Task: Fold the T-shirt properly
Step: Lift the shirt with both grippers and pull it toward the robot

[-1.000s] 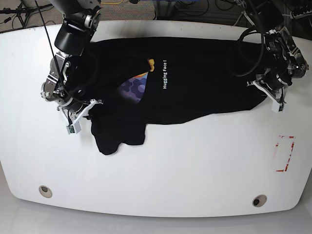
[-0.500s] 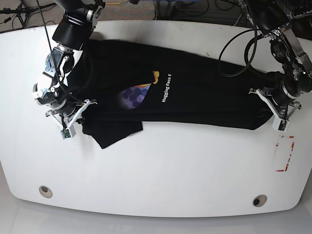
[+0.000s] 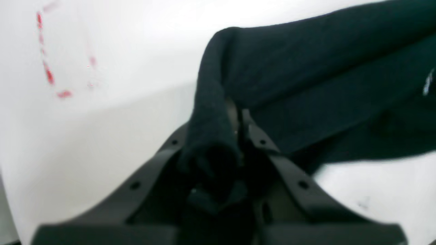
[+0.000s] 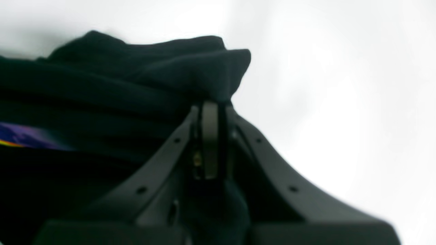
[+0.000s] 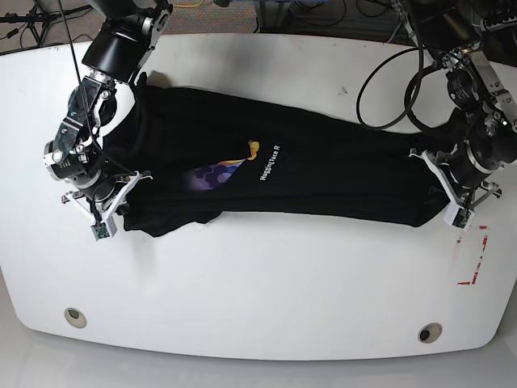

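Across the middle of the white table [image 5: 266, 283] the T-shirt [image 5: 323, 174] lies drawn out into a long dark band — one end at each arm. Its purple and orange print [image 5: 218, 171] and a line of white lettering [image 5: 269, 162] show near the centre, partly folded under. At the base view's right end, the left hand [image 5: 455, 212] is clamped on the cloth; its wrist view shows a bunched fold of black fabric [image 3: 211, 112] pinched between the closed fingers [image 3: 253, 131]. At the other end the right hand [image 5: 103, 224] is likewise shut on the shirt's edge [image 4: 204, 68] — the fabric humps just above its fingertips. Red tape marks [image 5: 471, 255] sit on the table just beside the left hand.
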{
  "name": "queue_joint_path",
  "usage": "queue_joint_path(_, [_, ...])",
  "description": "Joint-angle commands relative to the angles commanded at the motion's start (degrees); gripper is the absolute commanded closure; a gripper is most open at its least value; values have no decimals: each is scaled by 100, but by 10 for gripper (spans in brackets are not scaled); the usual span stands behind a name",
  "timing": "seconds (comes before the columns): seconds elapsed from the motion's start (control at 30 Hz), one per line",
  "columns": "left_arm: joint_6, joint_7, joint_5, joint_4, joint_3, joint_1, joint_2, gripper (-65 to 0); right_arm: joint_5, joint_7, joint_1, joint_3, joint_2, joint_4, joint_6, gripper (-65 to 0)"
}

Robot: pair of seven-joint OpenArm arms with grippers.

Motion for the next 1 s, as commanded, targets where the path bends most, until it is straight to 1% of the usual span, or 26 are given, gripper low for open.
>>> queue_joint_path(0.07, [0,0,0,0,0,-211,9,0,-9,-18,167,-97,44,9,0,0])
queue_joint_path(0.2, [0,0,0,0,9,-686,18,0,-9,-26,475,-422,290,9,-35,0])
queue_joint_path(0.3, [0,9,35,-26,18,-1116,18,0,-9,-26,765,-633,369,9,-35,0])
queue_joint_path(0.4, [0,9,44,-44,176,-1530,-18,0,-9,-35,1081,-686,387,9,-44,0])
queue_joint_path(0.53, [0,9,53,-53,404,-2048,-18,0,-9,-202,1582,-765,589,-18,-44,0])
queue_joint_path(0.6, [145,9,53,-62,492,-2338,-26,0,-9,-290,1881,-897,668,-18,-44,0])
queue_joint_path(0.67, [365,9,53,-97,554,-2681,-26,0,-9,-404,2242,-1020,738,-18,-44,0])
queue_joint_path(0.73, [479,9,53,-211,580,-2980,-26,0,-9,-457,2549,-1108,800,-18,-44,0])
queue_joint_path(0.83, [576,18,53,-413,580,-3446,-26,0,-9,-475,3015,-1327,888,-26,-44,0])
queue_joint_path(0.93, [576,18,53,-712,571,-3956,-26,0,-9,-475,3508,-1644,1046,-26,-44,0])
queue_joint_path(1.0, [576,18,53,-932,554,-4387,-141,0,-9,-484,3947,-1873,1152,-35,-44,0])
